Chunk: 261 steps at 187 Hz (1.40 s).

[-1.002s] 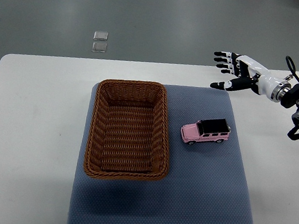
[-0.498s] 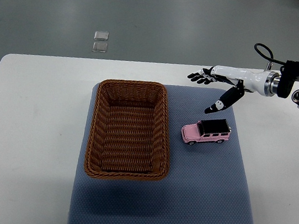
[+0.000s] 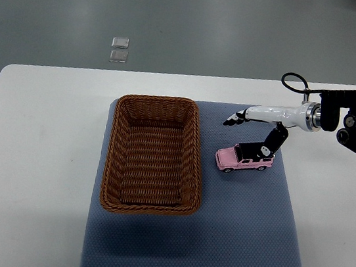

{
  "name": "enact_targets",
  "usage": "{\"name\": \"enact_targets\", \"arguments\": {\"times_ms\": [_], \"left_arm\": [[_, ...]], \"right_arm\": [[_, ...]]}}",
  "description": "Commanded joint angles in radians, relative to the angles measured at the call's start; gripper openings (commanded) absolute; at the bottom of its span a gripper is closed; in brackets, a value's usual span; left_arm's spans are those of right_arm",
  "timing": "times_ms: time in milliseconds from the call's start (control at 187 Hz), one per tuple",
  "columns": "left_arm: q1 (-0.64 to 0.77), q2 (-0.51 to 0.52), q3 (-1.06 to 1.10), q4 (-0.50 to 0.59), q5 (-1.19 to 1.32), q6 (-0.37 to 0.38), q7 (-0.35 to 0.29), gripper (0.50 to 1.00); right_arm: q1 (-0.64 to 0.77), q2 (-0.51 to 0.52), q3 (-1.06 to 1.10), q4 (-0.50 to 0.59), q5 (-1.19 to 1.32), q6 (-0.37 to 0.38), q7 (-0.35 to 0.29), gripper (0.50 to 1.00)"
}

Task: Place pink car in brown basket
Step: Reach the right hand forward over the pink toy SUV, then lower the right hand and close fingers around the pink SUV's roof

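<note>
The pink car (image 3: 237, 157), a toy jeep with a black roof, stands on the blue mat just right of the brown basket (image 3: 116, 158), which holds nothing. My right hand (image 3: 253, 130) hangs directly over the car, open. Its fingers (image 3: 236, 119) stretch left past the car's far side, and the thumb (image 3: 271, 142) points down at the roof's rear end. I cannot tell whether the thumb touches the roof. The left arm does not show.
A blue padded mat (image 3: 244, 229) covers the middle of the white table (image 3: 36, 153) and carries both basket and car. My right forearm (image 3: 355, 122) reaches in over the table's right side. Two small clear squares (image 3: 119, 49) lie on the grey floor beyond.
My right hand has swung left from the table's far right corner and come down over the pink car. The car and the basket have stayed where they were.
</note>
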Motion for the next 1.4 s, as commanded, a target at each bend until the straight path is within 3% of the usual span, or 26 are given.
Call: {"name": "enact_targets", "arguments": {"times_ms": [0,386,627,819,964,1007,1044,1077,1393], "left_arm": [[0.0,0.0,0.0,0.0,0.0,0.0,0.0,1.0],[0.0,0.0,0.0,0.0,0.0,0.0,0.0,1.0],[0.0,0.0,0.001,0.0,0.0,0.0,0.0,1.0],[0.0,0.0,0.003,0.0,0.0,0.0,0.0,1.0],[0.0,0.0,0.001,0.0,0.0,0.0,0.0,1.0],[0.0,0.0,0.003,0.0,0.0,0.0,0.0,1.0],[0.0,0.0,0.001,0.0,0.0,0.0,0.0,1.0],[0.0,0.0,0.003,0.0,0.0,0.0,0.0,1.0],[0.0,0.0,0.003,0.0,0.0,0.0,0.0,1.0]], "right_arm": [[-0.003,0.002,-0.012,0.0,-0.02,-0.001,0.0,0.911],[-0.012,0.005,-0.08,-0.001,-0.058,-0.086,-0.003,0.899],[-0.012,0.007,-0.103,-0.003,-0.058,-0.119,-0.008,0.803],[-0.02,0.007,-0.103,-0.001,-0.057,-0.117,-0.005,0.782],[-0.021,0.007,-0.103,-0.001,-0.057,-0.117,-0.002,0.705],[-0.021,0.005,-0.103,-0.001,-0.055,-0.117,-0.002,0.654],[-0.02,0.004,-0.103,-0.001,-0.055,-0.117,-0.002,0.554],[-0.02,0.004,-0.103,-0.001,-0.057,-0.119,-0.002,0.5],[0.025,-0.068,-0.086,0.029,-0.04,-0.16,0.015,0.5]]}}
